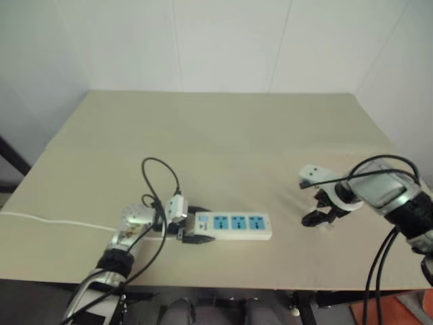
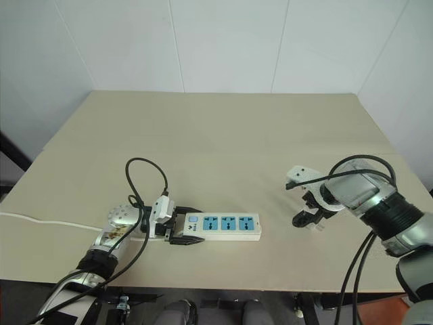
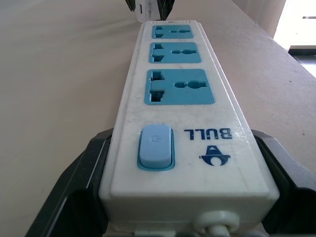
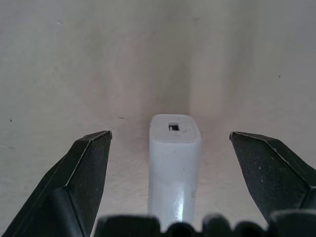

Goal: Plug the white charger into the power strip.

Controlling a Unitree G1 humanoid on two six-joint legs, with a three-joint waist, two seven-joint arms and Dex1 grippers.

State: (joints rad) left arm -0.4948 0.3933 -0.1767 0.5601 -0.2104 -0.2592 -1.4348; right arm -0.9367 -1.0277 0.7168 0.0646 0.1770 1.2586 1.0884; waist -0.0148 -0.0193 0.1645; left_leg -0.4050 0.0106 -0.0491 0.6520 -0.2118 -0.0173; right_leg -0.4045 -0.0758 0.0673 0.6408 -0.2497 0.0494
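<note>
Lower middle of the head views, power strip: long white glossy plastic power strip [image 1: 233, 225] lying flat on the desk, three square matte blue socket faces in a row, a rounded pale blue switch and a dark blue "BULL" mark at its left end.
Strip cord: thin white cord [image 1: 54, 221] running from the strip's left end to the left edge of the frame.
Desk: smooth, matte beige desk [image 1: 223, 128] with a plain flat top.
Left pincer: white boxy head with two black, wedge-shaped fingers [image 3: 74, 187], the left pincer [image 1: 184, 228] spread wide around the switch end of the strip, one finger along each long side, close against it.
Right pincer: right pincer [image 4: 170, 148] at the right of the frame, pointing steeply down at the desk, black textured fingers spread wide, touching nothing.
Charger: small white boxy charger [image 4: 175, 168] of glossy plastic with rounded edges and a small dark rectangular port in its end face, lying between the right pincer's fingers with clear gaps either side, well apart from the strip.
</note>
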